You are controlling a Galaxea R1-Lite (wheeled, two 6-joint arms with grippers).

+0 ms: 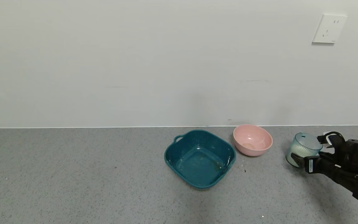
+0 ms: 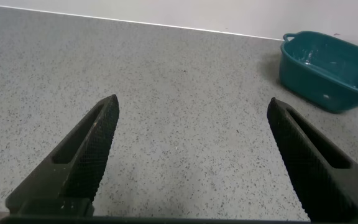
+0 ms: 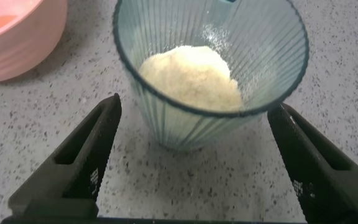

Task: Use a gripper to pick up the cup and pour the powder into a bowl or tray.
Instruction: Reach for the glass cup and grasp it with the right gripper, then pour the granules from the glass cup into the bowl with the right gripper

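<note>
The ribbed pale blue-green cup (image 1: pixel 303 148) stands upright on the grey counter at the right. In the right wrist view the cup (image 3: pixel 185 127) holds a heap of white powder (image 3: pixel 191 78). My right gripper (image 1: pixel 308 149) is open, with one finger on each side of the cup's lower part, and the pads do not touch it (image 3: pixel 194 104). The pink bowl (image 1: pixel 252 140) sits to the left of the cup and also shows in the right wrist view (image 3: pixel 11 43). My left gripper (image 2: pixel 192 101) is open and empty over bare counter, out of the head view.
A dark teal square tray (image 1: pixel 199 158) with handles sits left of the pink bowl, and it also shows in the left wrist view (image 2: pixel 328 68). A white wall with a socket (image 1: pixel 329 28) runs behind the counter. Bare counter stretches to the left.
</note>
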